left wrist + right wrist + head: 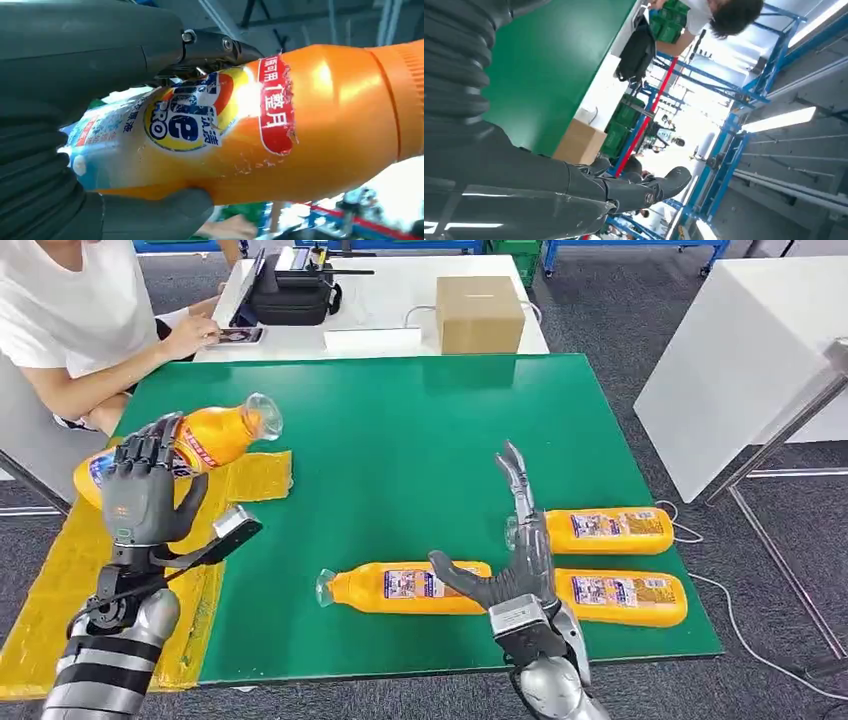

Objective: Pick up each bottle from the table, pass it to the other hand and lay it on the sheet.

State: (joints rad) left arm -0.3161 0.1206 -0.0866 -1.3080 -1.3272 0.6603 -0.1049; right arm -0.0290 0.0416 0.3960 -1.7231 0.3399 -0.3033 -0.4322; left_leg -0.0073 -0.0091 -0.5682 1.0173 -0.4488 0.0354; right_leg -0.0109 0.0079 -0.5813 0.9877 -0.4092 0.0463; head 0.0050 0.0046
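Note:
My left hand [148, 490] grips an orange bottle [205, 443] with a clear cap, held above the yellow sheet [60, 580] at the left edge of the green table [400, 430]. Close up, the bottle's [280, 125] blue and yellow label sits between the thumb and fingers [210, 47] of that hand. My right hand [515, 560] stands open over the near table edge, fingers pointing away from me and nothing in it. Three more orange bottles lie on the table: one [405, 587] just left of the right hand, two [607, 530] [620, 597] just right of it.
A person in a white shirt [70, 310] sits at the far left with a phone. Behind the green table is a white table [385, 290] carrying a cardboard box [478, 312] and a black bag [290, 295]. A white panel [740, 360] stands to the right.

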